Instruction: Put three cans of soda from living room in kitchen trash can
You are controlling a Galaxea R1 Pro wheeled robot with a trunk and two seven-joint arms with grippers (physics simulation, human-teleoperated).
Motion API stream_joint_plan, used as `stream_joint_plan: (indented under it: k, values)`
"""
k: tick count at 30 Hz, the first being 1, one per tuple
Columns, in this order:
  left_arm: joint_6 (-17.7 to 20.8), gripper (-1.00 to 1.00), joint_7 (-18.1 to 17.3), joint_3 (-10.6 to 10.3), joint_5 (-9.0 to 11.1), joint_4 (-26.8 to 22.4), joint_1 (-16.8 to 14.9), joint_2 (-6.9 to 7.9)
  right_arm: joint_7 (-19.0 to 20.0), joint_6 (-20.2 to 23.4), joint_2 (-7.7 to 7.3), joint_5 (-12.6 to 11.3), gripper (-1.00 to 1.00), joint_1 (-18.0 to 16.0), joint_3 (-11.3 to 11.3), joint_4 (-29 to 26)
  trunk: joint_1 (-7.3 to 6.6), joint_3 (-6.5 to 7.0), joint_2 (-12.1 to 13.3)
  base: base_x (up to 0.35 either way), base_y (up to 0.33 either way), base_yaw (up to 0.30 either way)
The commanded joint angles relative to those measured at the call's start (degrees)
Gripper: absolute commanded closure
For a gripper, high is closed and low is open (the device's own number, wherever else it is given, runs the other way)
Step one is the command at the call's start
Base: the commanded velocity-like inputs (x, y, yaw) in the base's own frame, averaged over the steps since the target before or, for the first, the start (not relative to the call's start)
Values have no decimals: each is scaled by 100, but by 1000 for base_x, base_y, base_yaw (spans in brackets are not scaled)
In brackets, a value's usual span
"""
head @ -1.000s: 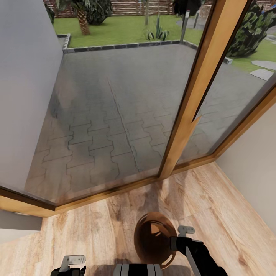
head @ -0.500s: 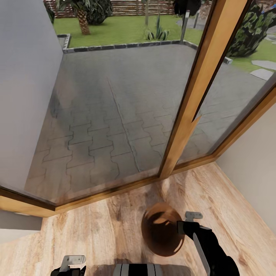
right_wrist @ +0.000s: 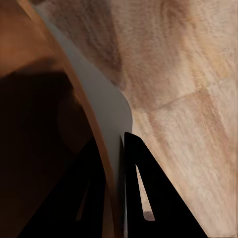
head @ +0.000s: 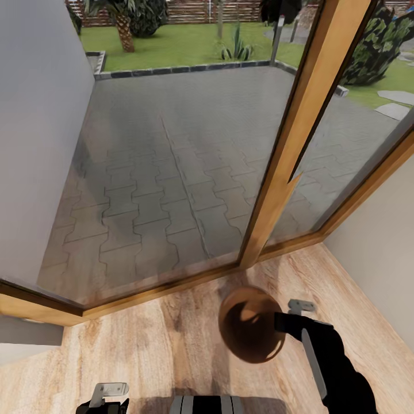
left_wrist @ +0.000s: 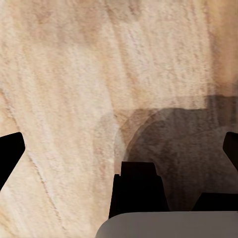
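Right gripper is pinched on the rim of the tash can, one finger inside the wall and one outside, as the right wrist view shows; the bin hangs tilted above the light wood floor, its copper-brown mouth turned toward the head camera; the dark right arm runs back to the lower right corner; the left gripper sits low at the bottom edge, its fingers spread wide over bare floor and shadow; ahead, close, stand the wood-framed glass doors, their sill crossing the floor just beyond the bin; a pale wall closes in on the right, another on the left; open floor lies to the left of the bin; beyond the glass, grey paving and lawn.
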Motion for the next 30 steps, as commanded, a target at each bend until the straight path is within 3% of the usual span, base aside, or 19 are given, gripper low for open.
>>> stream_joint_plan:
  k: [1, 5, 10, 17, 30]
  values:
    - [0, -100, 0, 2, 0, 0, 0, 0, 25, 161, 1, -69, 100, 13, -2, -154, 0, 0, 0, 0, 0, 0]
    - [0, -100, 0, 6, 0, -2, 0, 0, 32, 709, -16, -69, 100, 250, -5, -877, 0, 0, 0, 0, 0, 0]
    - [0, -100, -1, 6, 0, -9, 0, 0, 65, 728, -23, -69, 100, 633, -5, -1214, 0, 0, 0, 0, 0, 0]
    - [0, -100, 0, 6, 0, -17, 0, 4, 268, 611, -24, -69, 100, 747, -12, -1287, 0, 0, 0, 0, 0, 0]
    - [0, -100, 0, 6, 0, -4, 0, 51, 281, 610, -33, -65, 100, 752, -14, -1284, 0, 0, 0, 0, 0, 0]
